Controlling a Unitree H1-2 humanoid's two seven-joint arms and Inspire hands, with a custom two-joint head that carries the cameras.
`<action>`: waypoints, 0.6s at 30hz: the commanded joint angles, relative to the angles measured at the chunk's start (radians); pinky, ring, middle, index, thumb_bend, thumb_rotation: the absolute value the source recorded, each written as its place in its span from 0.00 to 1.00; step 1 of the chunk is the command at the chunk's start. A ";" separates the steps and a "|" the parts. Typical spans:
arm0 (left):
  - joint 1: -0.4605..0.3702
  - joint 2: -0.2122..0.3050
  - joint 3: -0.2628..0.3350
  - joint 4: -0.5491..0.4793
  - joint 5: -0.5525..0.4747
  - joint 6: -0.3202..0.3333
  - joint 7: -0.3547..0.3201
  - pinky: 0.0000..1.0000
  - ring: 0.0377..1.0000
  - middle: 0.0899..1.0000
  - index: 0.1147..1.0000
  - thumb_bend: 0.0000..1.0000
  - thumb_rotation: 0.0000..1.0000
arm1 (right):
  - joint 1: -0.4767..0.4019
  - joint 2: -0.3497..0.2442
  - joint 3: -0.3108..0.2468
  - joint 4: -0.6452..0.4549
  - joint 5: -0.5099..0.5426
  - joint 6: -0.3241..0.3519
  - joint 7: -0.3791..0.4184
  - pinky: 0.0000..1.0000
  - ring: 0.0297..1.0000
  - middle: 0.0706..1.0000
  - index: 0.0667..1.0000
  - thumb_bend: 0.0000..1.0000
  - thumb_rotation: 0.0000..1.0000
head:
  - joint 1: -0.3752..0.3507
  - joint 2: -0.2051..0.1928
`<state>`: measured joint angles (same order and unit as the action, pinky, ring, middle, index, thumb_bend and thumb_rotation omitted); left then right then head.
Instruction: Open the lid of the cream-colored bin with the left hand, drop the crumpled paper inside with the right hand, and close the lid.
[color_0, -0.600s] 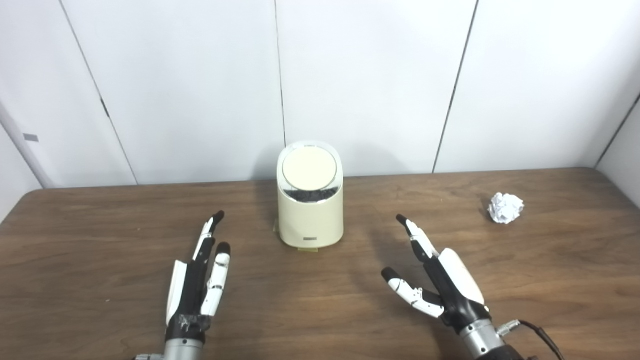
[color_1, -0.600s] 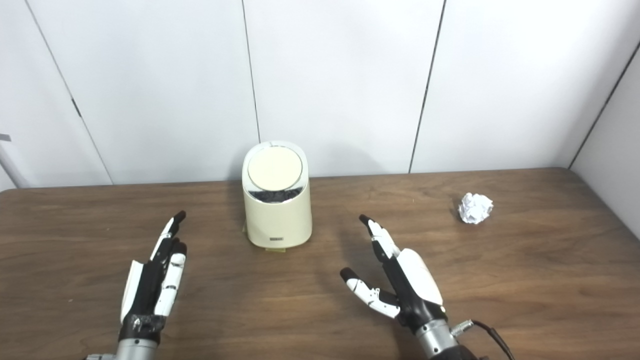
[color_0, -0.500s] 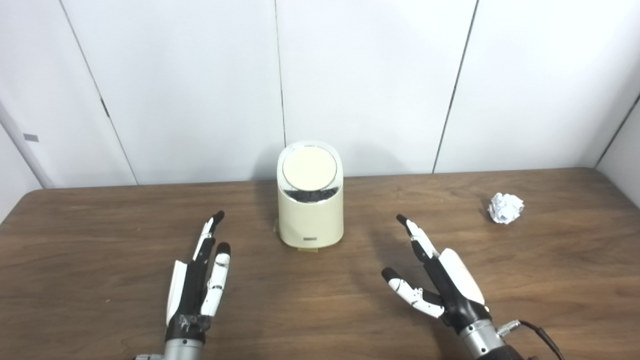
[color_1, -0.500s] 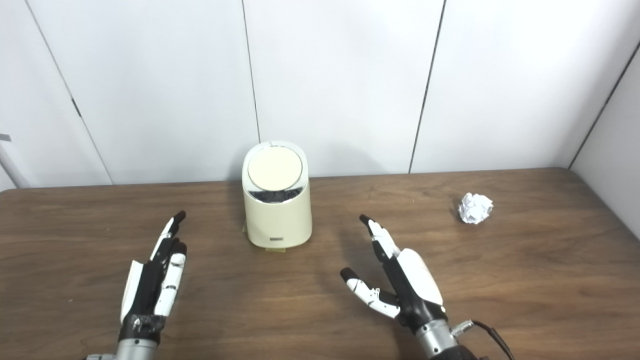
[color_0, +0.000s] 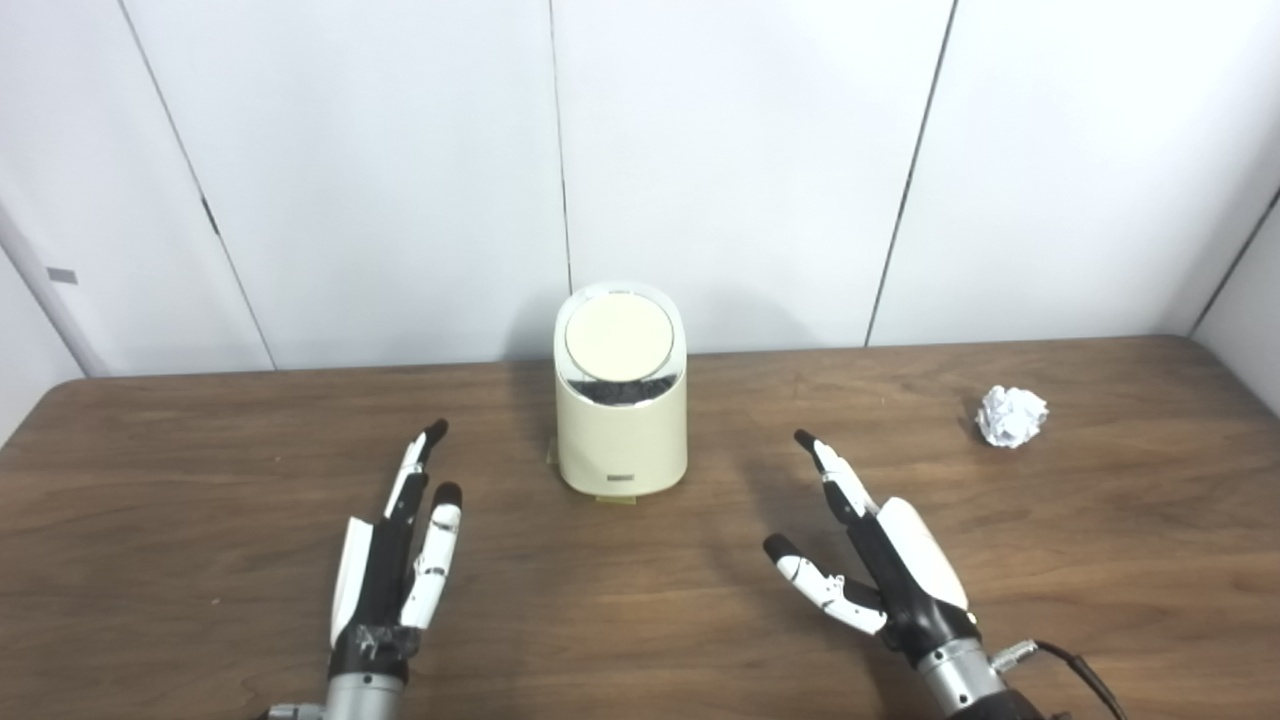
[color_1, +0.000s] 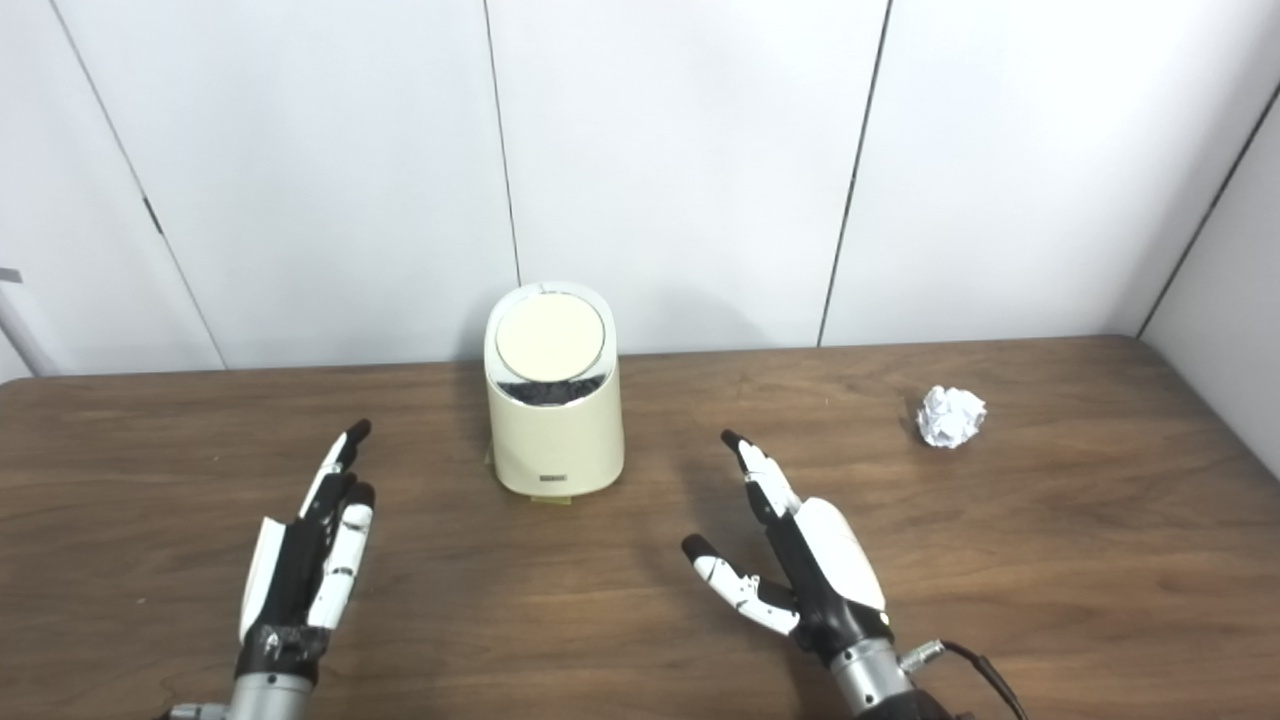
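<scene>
A cream-colored bin (color_0: 621, 420) stands upright at the back middle of the wooden table (color_0: 640, 600), its round lid (color_0: 617, 337) closed and tilted toward me. A white crumpled paper ball (color_0: 1011, 416) lies on the table at the far right. My left hand (color_0: 395, 565) is open, fingers stretched forward, low over the table in front of and to the left of the bin. My right hand (color_0: 880, 565) is open, fingers spread, in front of and to the right of the bin, well short of the paper. Neither hand touches anything.
White wall panels (color_0: 740, 170) rise right behind the table's back edge. A white side wall (color_1: 1225, 330) closes the right end of the table.
</scene>
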<state>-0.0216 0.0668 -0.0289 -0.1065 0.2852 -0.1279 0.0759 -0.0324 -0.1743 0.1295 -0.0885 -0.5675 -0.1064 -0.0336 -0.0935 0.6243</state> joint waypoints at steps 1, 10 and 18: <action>-0.057 0.007 0.012 -0.027 -0.013 0.030 -0.006 1.00 1.00 1.00 1.00 0.44 0.94 | -0.042 0.001 0.000 -0.013 -0.004 -0.009 -0.017 0.94 1.00 1.00 1.00 0.15 0.70 | -0.002 -0.001; -0.203 0.009 0.052 -0.060 -0.110 0.195 -0.050 1.00 1.00 1.00 1.00 0.70 0.83 | -0.049 0.007 0.005 0.010 -0.006 -0.005 -0.021 0.95 1.00 1.00 1.00 0.14 0.61 | -0.002 -0.011; -0.376 0.023 0.053 -0.080 -0.147 0.482 -0.104 1.00 1.00 1.00 1.00 0.87 0.62 | -0.058 0.015 0.009 0.032 -0.011 -0.017 -0.036 0.94 1.00 1.00 1.00 0.14 0.49 | -0.004 -0.014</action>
<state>-0.3418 0.0851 0.0182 -0.1511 0.1594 0.3065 -0.0101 -0.0547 -0.1633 0.1413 -0.0496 -0.5764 -0.1054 -0.0421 -0.0997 0.6105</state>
